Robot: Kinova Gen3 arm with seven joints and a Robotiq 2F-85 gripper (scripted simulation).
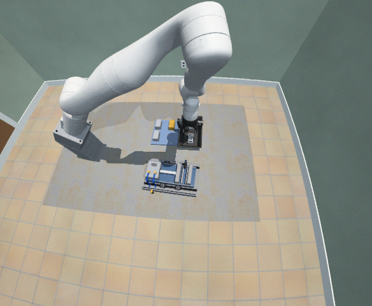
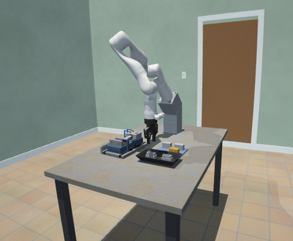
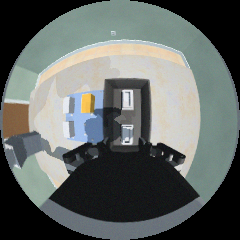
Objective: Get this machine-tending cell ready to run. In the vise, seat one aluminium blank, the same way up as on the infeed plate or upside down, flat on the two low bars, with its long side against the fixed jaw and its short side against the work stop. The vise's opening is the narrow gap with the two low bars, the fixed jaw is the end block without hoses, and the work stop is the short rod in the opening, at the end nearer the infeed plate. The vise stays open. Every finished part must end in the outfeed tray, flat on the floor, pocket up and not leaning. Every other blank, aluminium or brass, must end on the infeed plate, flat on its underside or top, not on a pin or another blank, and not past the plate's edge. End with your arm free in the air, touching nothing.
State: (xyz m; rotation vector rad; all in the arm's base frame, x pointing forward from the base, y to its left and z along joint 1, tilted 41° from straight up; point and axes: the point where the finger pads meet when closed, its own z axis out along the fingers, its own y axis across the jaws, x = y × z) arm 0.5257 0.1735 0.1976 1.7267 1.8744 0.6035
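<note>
My gripper (image 2: pixel 150 138) hangs open and empty just above the near end of the black outfeed tray (image 2: pixel 159 156); it also shows in the overhead view (image 1: pixel 189 127) and the wrist view (image 3: pixel 127 150). Two grey finished parts lie in the tray (image 3: pixel 128 116), one far (image 3: pixel 128 97) and one right under the fingers. The blue infeed plate (image 1: pixel 163 134) beside the tray carries two aluminium blanks (image 1: pixel 158 123) (image 1: pixel 155 134) and a brass blank (image 1: pixel 171 124). The vise (image 1: pixel 171 178) stands nearer the camera, and its opening with the two low bars (image 1: pixel 183 173) holds nothing.
The arm's grey base pedestal (image 1: pixel 71 134) stands at the left of the table. The vise's hose end block (image 1: pixel 153 168) has blue hoses. A small yellow item (image 1: pixel 151 191) lies by the vise rail. The table edges are well away from the fixtures.
</note>
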